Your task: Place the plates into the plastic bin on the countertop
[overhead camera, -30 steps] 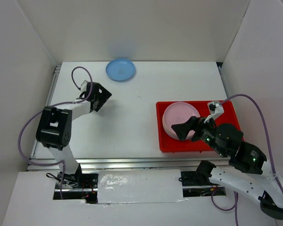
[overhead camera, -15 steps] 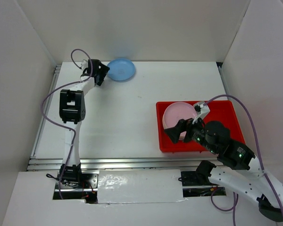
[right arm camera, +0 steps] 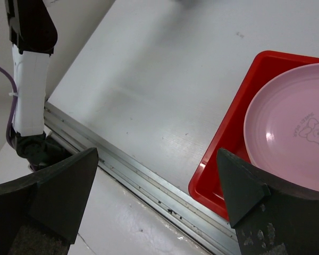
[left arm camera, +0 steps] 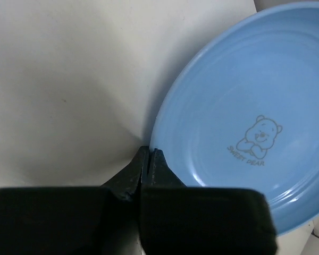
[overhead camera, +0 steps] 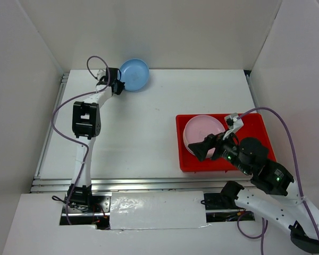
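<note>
slip is the worry for the blue plate (overhead camera: pixel 134 74), which lies at the far left of the table (overhead camera: pixel 149 127) close to the back wall. the left gripper (overhead camera: pixel 117 86) has its jaws closed tight on the near rim, by the very tips. so thin a bite may let the plate swing or drop on the way to the red bin (overhead camera: pixel 255 125), where pink plates (overhead camera: pixel 202 133) are stacked. the right gripper (overhead camera: pixel 198 151) hovers over the bin's near-left corner, jaws wide and empty, and could block the way. the stack's count and the depth of the pinch cannot be told.
</note>
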You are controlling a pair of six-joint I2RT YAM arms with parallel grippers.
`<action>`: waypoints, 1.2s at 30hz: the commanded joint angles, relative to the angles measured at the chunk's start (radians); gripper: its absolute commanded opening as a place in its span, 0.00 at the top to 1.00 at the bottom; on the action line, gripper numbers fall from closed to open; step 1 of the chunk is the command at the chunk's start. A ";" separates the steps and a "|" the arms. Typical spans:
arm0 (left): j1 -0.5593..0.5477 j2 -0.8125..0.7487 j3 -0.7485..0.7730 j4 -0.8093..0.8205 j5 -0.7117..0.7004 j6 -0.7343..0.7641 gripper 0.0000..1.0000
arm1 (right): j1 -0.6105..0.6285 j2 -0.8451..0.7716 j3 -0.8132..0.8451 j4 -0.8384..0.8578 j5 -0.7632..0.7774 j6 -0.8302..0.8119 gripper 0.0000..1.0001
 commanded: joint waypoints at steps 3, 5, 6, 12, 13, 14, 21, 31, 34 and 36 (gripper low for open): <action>-0.051 -0.097 -0.199 -0.143 -0.123 0.043 1.00 | -0.007 0.003 0.038 -0.005 0.011 -0.020 0.00; -0.074 -0.275 -0.406 -0.078 -0.203 0.040 1.00 | -0.005 0.014 0.041 -0.005 0.004 -0.022 0.00; -0.079 -0.405 -0.479 -0.033 -0.210 0.065 1.00 | -0.005 0.015 0.044 -0.003 0.001 -0.017 0.00; -0.157 -0.835 -0.829 0.059 -0.231 0.204 1.00 | -0.005 0.003 0.055 -0.008 -0.009 -0.003 0.00; -0.173 -0.878 -0.858 0.064 -0.230 0.227 1.00 | -0.010 -0.005 0.056 -0.009 -0.009 -0.002 0.00; -0.209 -0.912 -0.903 0.058 -0.204 0.254 1.00 | -0.009 -0.005 0.065 -0.011 -0.009 0.001 0.00; -0.427 -1.083 -0.957 0.001 -0.136 0.280 1.00 | -0.010 -0.005 0.179 -0.110 0.088 0.043 0.00; -0.778 -0.756 -0.540 -0.229 -0.171 0.328 1.00 | -0.009 -0.017 0.328 -0.298 0.175 0.139 0.00; -0.807 -0.689 -0.466 -0.232 -0.176 0.325 1.00 | -0.009 -0.036 0.328 -0.327 0.174 0.156 0.00; -0.812 -0.641 -0.432 -0.257 -0.177 0.316 1.00 | -0.010 -0.051 0.328 -0.341 0.178 0.162 0.00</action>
